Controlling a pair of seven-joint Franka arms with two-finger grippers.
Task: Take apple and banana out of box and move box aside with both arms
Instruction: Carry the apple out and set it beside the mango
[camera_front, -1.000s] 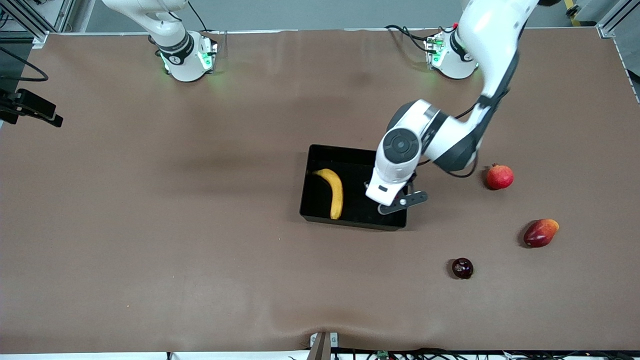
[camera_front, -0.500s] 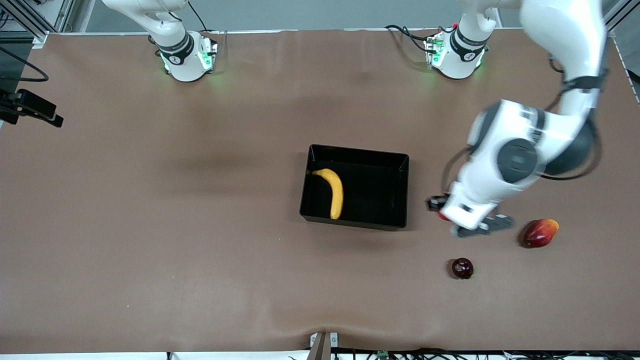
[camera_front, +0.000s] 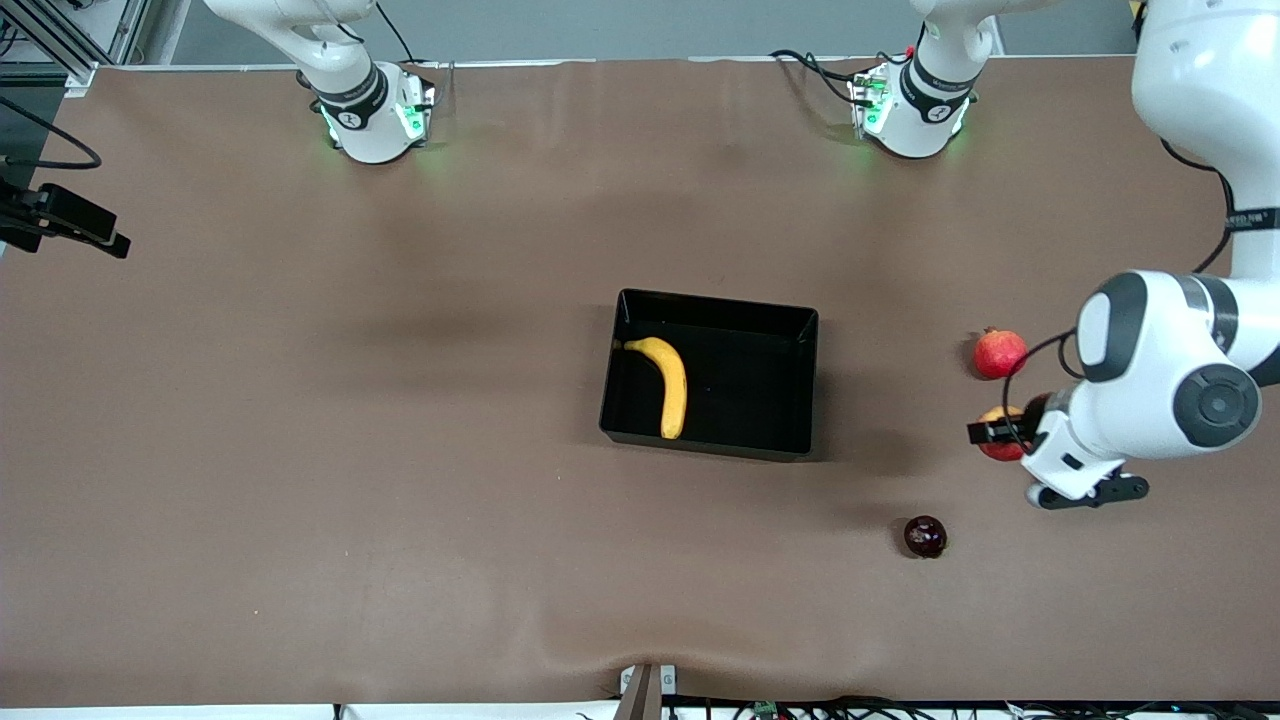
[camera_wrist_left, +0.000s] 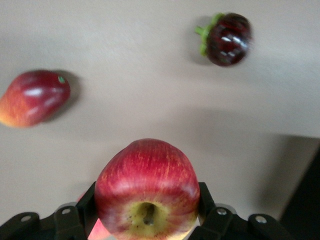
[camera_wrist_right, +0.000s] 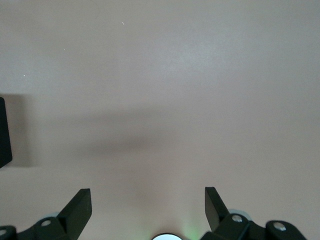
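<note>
Apple (camera_wrist_left: 147, 187) is clamped in left gripper (camera_front: 1012, 436), jaws part-closed on its sides, held up over table (camera_front: 300, 450) at left arm's end, w/ mango (camera_wrist_left: 32, 97) & dark fruit (camera_front: 925, 536) on table nearby. Pomegranate (camera_front: 1000, 353) sits near too. Banana (camera_front: 668, 384) is lying in box (camera_front: 805, 385) at mid-table. Right gripper (camera_wrist_right: 148, 205) is held wide open, empty, over bare table; that arm waits.
</note>
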